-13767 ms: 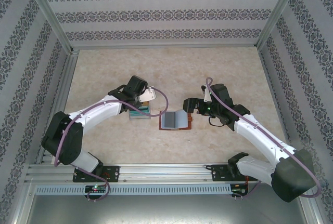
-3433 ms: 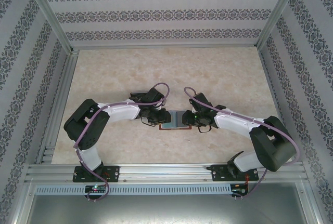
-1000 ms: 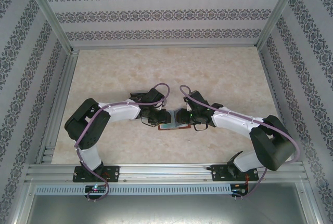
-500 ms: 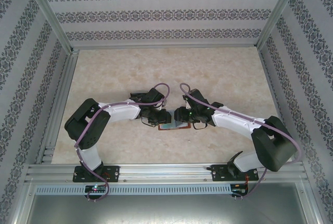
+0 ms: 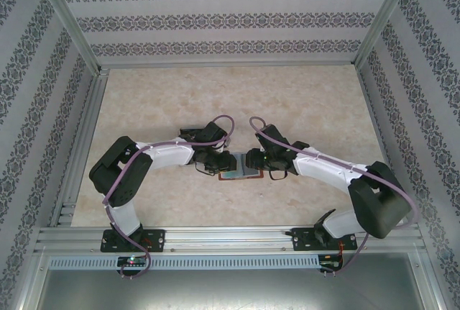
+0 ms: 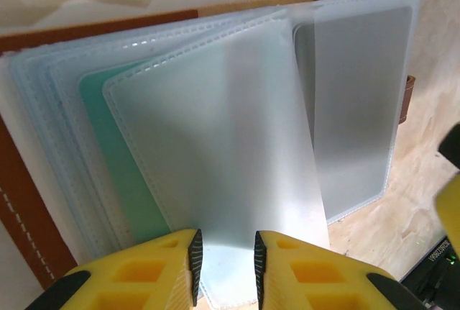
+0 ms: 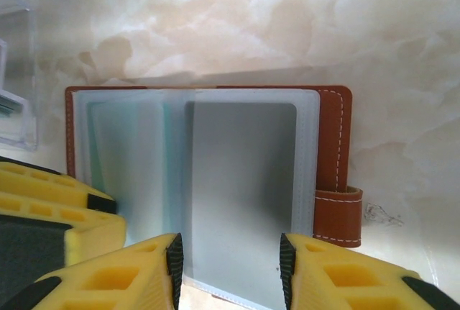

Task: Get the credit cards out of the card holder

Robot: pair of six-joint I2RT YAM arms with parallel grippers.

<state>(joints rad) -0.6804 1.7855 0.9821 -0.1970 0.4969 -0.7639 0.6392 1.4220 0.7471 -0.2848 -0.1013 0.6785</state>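
A: Starting from the near side, what is there?

B: Both arms reach from the near edge toward the middle of the table (image 5: 302, 101) and meet over the card holder (image 5: 241, 174). It lies flat and spread open between them.

A: Which way does it lie?

B: Its long axis goes left to right, and the snap tab (image 7: 338, 216) sticks out to the right.

A: And the cards?

B: A grey card (image 7: 244, 188) sits in the right-hand sleeve, its long axis near to far, across the holder. More to the left, a teal card (image 6: 108, 152) shows behind the frosted sleeve (image 6: 215, 144).

A: The left gripper (image 6: 226, 242)?

B: Its fingers (image 6: 154, 274) leave a narrow gap at one end of the frosted sleeve. Whether they pinch it, I cannot tell.

A: The right gripper (image 7: 230, 245)?

B: Its fingers (image 7: 338, 281) stand well apart over the grey card's end, grasping nothing.

A: Farther away?

B: A clear tray (image 7: 14, 73), near the holder's far left corner.
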